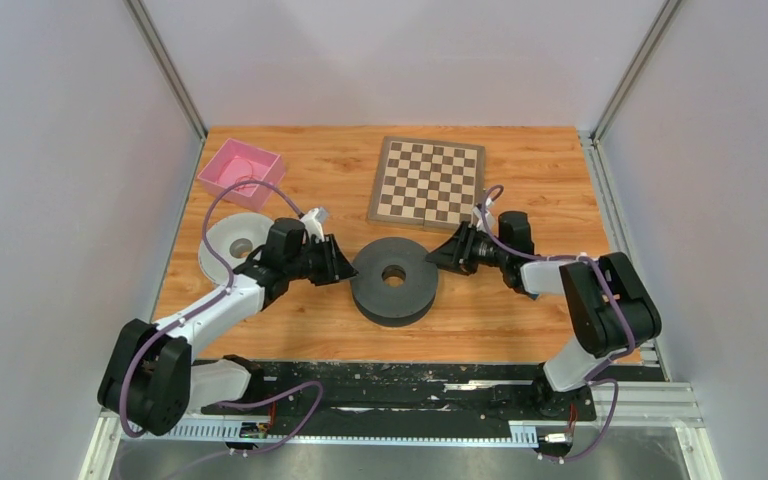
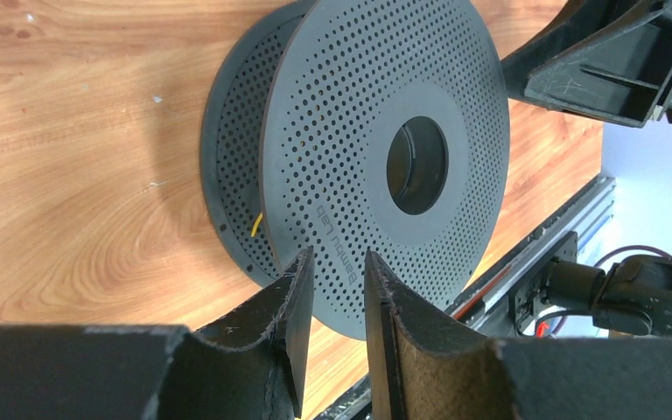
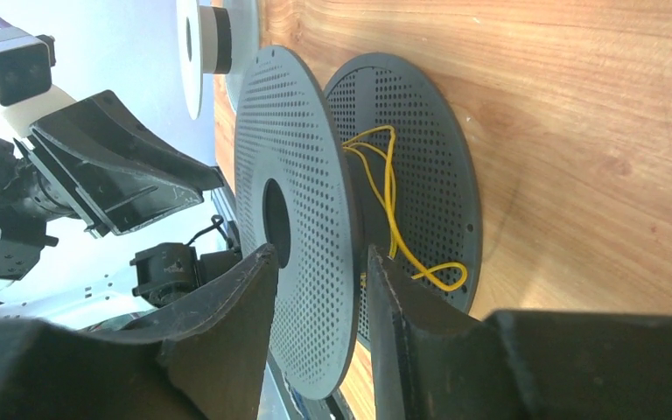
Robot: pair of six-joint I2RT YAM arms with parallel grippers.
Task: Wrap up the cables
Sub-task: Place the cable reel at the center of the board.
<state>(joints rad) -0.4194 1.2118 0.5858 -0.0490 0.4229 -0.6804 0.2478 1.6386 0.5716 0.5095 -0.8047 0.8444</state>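
A dark grey perforated spool (image 1: 394,282) lies flat in the middle of the table. A pale yellow cable (image 3: 391,197) sits in loose loops between its two flanges; a short piece shows in the left wrist view (image 2: 256,224). My left gripper (image 1: 343,268) is open at the spool's left rim, its jaws (image 2: 337,262) just short of the upper flange (image 2: 376,149). My right gripper (image 1: 436,256) is open at the right rim; its jaws (image 3: 319,255) straddle the upper flange (image 3: 302,219) without pinching it, one finger (image 3: 389,289) in the gap near the yellow loops. The orange-red cable is not clearly visible.
A white spool (image 1: 232,243) lies left of the left arm. A pink box (image 1: 241,172) at the back left holds a faint thin loop. A chessboard (image 1: 428,181) lies at the back centre. The black rail (image 1: 400,385) runs along the near edge.
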